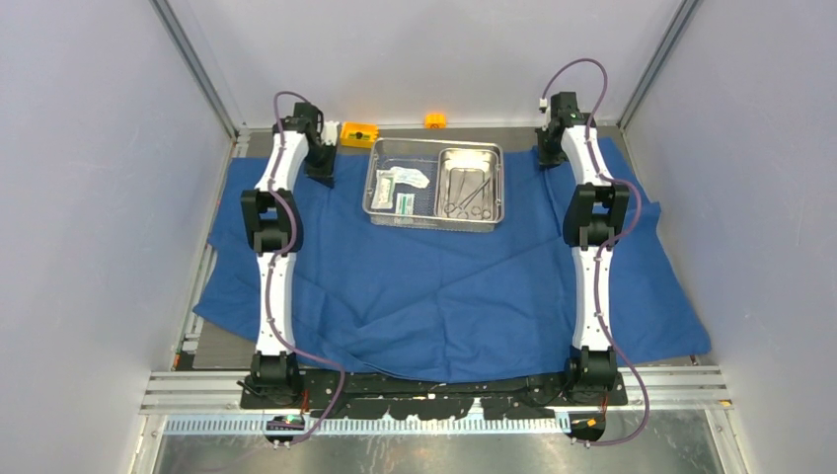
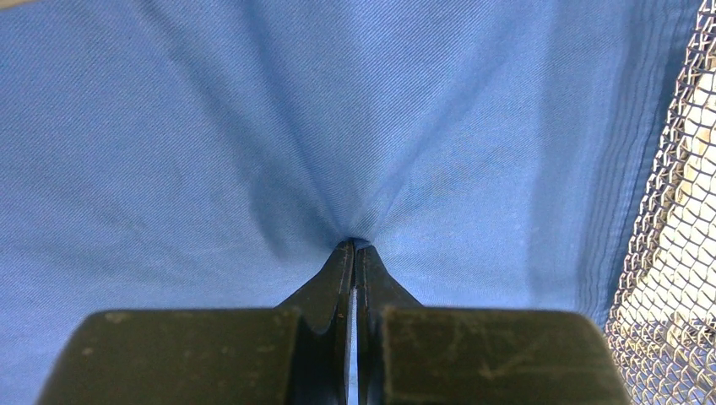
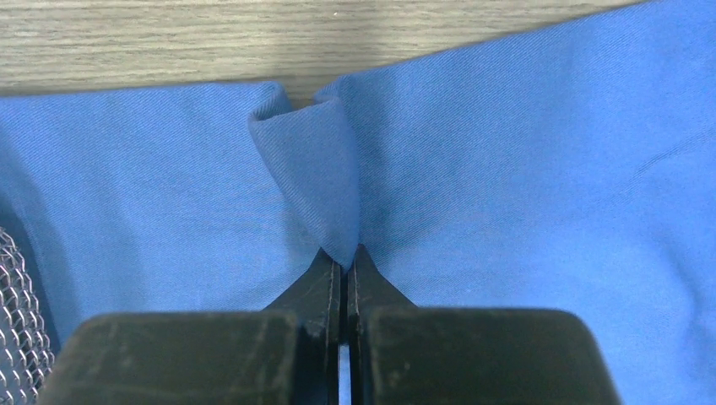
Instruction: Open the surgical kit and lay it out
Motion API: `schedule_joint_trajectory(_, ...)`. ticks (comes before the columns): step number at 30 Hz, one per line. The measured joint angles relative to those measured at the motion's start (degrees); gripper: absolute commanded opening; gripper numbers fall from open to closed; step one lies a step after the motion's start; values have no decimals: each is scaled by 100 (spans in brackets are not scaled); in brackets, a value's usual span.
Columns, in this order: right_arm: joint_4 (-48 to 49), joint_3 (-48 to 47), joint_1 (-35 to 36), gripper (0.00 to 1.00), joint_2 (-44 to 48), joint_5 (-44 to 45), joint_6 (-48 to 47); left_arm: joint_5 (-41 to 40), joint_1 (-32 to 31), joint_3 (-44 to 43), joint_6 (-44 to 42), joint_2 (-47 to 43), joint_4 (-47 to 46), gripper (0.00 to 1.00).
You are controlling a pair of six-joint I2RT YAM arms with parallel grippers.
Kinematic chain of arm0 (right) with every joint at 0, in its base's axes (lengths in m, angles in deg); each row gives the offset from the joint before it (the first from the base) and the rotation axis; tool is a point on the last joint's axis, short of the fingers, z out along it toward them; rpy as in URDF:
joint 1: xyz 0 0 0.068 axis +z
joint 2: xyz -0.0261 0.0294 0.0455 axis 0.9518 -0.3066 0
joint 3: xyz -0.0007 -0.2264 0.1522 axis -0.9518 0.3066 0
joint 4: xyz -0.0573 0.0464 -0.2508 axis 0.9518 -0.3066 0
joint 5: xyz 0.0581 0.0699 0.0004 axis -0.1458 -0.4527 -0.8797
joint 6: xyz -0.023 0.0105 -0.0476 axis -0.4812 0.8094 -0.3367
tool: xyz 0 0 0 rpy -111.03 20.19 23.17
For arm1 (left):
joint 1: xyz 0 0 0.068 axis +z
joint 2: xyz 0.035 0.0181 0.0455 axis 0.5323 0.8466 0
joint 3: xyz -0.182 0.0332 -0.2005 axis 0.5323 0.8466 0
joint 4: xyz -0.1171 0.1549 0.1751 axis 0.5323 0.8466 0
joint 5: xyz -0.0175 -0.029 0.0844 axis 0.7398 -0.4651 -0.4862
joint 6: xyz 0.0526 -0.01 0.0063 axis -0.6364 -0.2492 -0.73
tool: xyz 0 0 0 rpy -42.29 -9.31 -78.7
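A blue cloth (image 1: 444, 286) lies spread over the table (image 3: 169, 42), whose wood-grain top shows past the cloth's far edge. Pale walls (image 1: 99, 197) close the space in. The mesh basket (image 1: 434, 223) sits on the cloth at far centre and holds a tray (image 1: 469, 158) and packets (image 1: 400, 180). On either side of it, the left gripper (image 2: 355, 246) and right gripper (image 3: 342, 257) are pressed together, each pinching the cloth.

The cloth wrap (image 1: 444, 286) is plain blue, the mesh basket (image 1: 434, 224) silvery, packets (image 1: 400, 188) white and green, blocks (image 1: 359, 133) orange, worktop (image 3: 169, 38) pale wood-grain.
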Motion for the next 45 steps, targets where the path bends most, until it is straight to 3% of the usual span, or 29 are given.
schedule_joint_trajectory(11, 57, -125, 0, 0, -79, 79, -31, -164, -48, -254, -4, 140, -44, 0)
schedule_joint_trajectory(28, 199, -188, 0, 0, -133, 118, -221, -160, -50, 44, -4, 9, -343, 0)
schedule_joint_trajectory(45, 369, -372, 2, 0, -271, 164, -345, -332, -120, -378, -79, 236, -354, 0)
